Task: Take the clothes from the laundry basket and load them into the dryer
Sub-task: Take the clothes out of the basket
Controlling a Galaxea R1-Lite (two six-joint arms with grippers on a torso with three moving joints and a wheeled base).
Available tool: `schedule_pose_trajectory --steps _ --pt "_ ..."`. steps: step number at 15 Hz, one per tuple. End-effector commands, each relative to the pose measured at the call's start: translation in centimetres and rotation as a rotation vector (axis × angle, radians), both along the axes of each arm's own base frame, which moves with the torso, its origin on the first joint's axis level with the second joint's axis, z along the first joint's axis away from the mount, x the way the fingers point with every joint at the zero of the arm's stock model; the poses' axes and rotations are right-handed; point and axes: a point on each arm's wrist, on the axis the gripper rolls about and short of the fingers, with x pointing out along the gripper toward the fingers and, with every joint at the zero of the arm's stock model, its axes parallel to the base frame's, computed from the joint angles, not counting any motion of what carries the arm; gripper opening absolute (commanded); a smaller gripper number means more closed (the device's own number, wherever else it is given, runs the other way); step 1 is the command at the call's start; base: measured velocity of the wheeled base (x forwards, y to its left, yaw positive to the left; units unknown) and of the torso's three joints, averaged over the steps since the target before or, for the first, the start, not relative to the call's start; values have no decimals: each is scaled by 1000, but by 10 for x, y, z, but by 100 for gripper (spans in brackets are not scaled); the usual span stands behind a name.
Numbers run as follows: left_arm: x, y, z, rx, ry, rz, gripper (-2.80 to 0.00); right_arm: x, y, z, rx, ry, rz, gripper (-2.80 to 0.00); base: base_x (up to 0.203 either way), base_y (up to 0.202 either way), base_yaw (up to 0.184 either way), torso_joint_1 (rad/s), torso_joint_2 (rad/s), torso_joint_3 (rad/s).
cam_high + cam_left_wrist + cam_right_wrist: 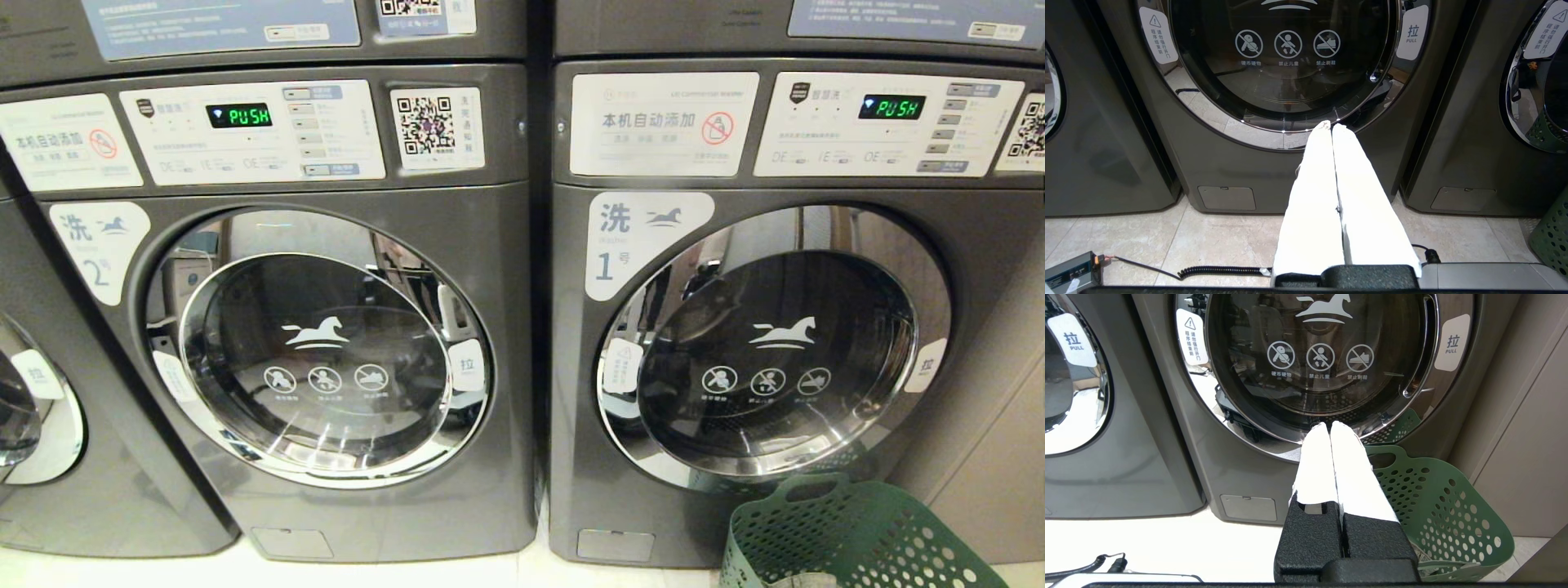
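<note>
Both hands closed, empty, facing shut machine doors.
Left hand (pixel 1331 126) at machine 2 (pixel 326 351); right hand (pixel 1329 425) at machine 1 (pixel 1327 363), green laundry basket (pixel 1437 506) beside it.

Both machines' green displays read "PUSH": left display (pixel 238 115), right display (pixel 891 107). Left machine's door sticker (pixel 100 245) reads "洗 2号", right machine's sticker (pixel 637 241) "洗 1号"; panel label (pixel 663 124) reads "本机自动添加". Door tabs (pixel 1452 343) read "拉 PULL"; the glass icons (pixel 1321 359) are captioned "硬币硬物", "禁止儿童", the third illegible.
</note>
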Motion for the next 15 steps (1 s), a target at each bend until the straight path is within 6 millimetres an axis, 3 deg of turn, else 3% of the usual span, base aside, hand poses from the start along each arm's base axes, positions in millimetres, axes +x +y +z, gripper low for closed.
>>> schedule_pose_trajectory --steps 1,15 --pt "0 0 0 0 -1 1 -280 0 0 0 1 0 1 -280 0 0 0 0 0 0" --pt "0 0 0 0 -1 -1 -280 0 0 0 -16 2 3 -280 0 0 0 0 0 0"
